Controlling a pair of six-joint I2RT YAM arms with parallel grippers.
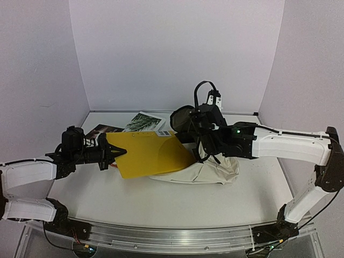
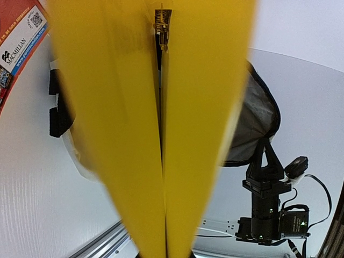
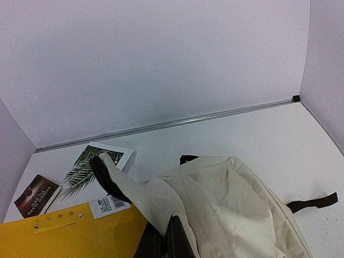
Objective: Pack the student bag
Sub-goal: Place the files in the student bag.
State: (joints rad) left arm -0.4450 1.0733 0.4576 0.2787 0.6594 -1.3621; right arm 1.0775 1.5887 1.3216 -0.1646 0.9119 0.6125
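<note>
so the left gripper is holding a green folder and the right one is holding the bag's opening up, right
Not green: the folder clamped in the left gripper is yellow, as the top external view shows. The rest stands: the right gripper is shut on the student bag fabric, holding its opening up.

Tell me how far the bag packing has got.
Done: the right claw holds the student bag up by its rim, mouth open. In hand: the left claw grips the yellow folder, its far corner already inside the bag's mouth. Left: the palm-leaf book and the dark book lie on the table.
</note>
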